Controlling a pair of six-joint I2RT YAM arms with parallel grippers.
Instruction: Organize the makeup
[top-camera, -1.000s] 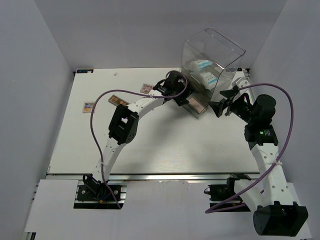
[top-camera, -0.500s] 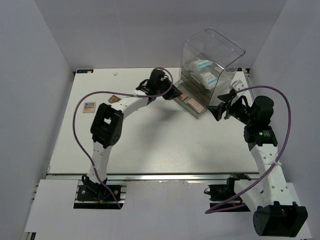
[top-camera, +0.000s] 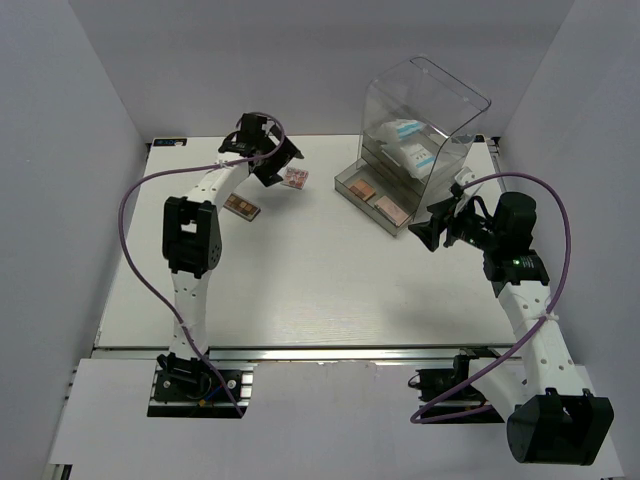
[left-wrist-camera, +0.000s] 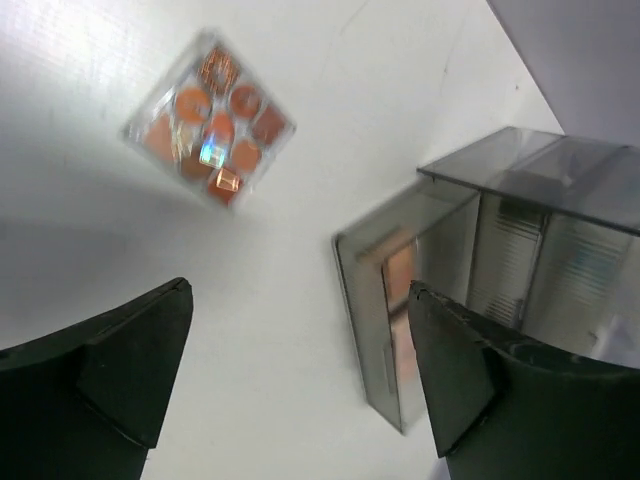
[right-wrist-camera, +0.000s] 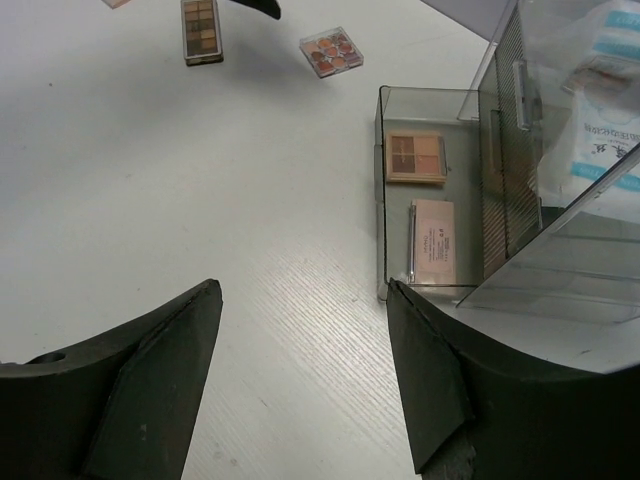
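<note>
My left gripper (top-camera: 279, 165) is open and empty at the back left, just left of a square palette of round orange pans (top-camera: 294, 177). That palette also shows in the left wrist view (left-wrist-camera: 210, 130). A long brown palette (top-camera: 241, 206) lies nearer, left of it. The clear box's bottom drawer (top-camera: 352, 177) is pulled out and holds two pink palettes (right-wrist-camera: 415, 157) (right-wrist-camera: 433, 240). Two white blue-printed pouches (top-camera: 410, 145) lie inside the box. My right gripper (top-camera: 428, 222) is open and empty, just right of the drawer's near end. No black jars are in view.
The tall clear acrylic box (top-camera: 440, 100) stands at the back right, its drawer reaching toward the table's middle. The left arm's links (top-camera: 190, 235) arch over the left of the table. Grey walls close in the back and both sides.
My left gripper has swung left from the open drawer to the back left, beside the square palette. My right gripper has shifted slightly left and nearer.
</note>
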